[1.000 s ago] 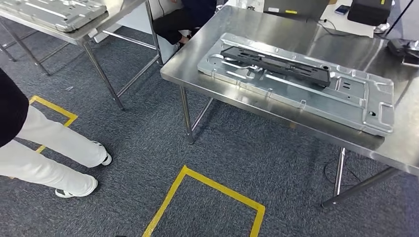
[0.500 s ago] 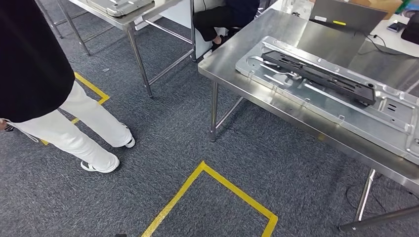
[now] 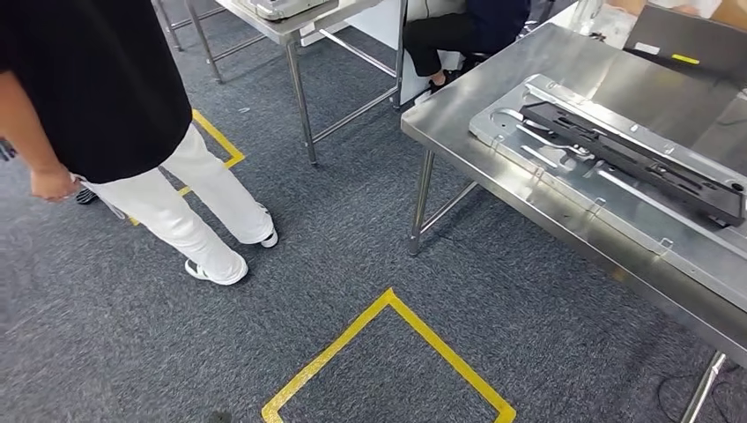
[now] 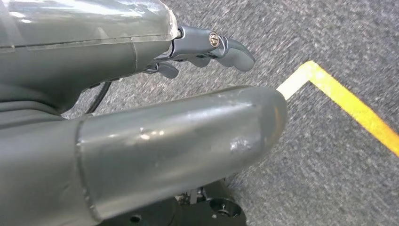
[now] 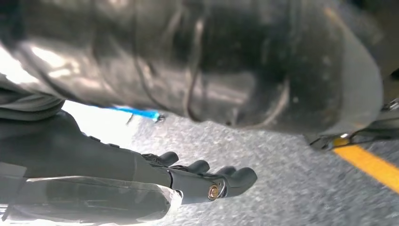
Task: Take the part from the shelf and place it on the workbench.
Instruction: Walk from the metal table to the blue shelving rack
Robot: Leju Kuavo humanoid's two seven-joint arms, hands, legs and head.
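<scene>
Camera panned; part [image 3: 630,161] beyond hands.

**Bench to the right, person to the left**

The workbench [image 3: 493,97] stands at the right, with a panel [image 3: 564,181] lying flat on it and the part [image 3: 634,159] resting on the panel. A person [image 3: 114,123] stands on the carpet at the left. A taped square [image 3: 388,352] lies on the floor between them, nearer the robot. Behind, a second table [image 3: 291,22] holds another panel [image 3: 277,7].
</scene>
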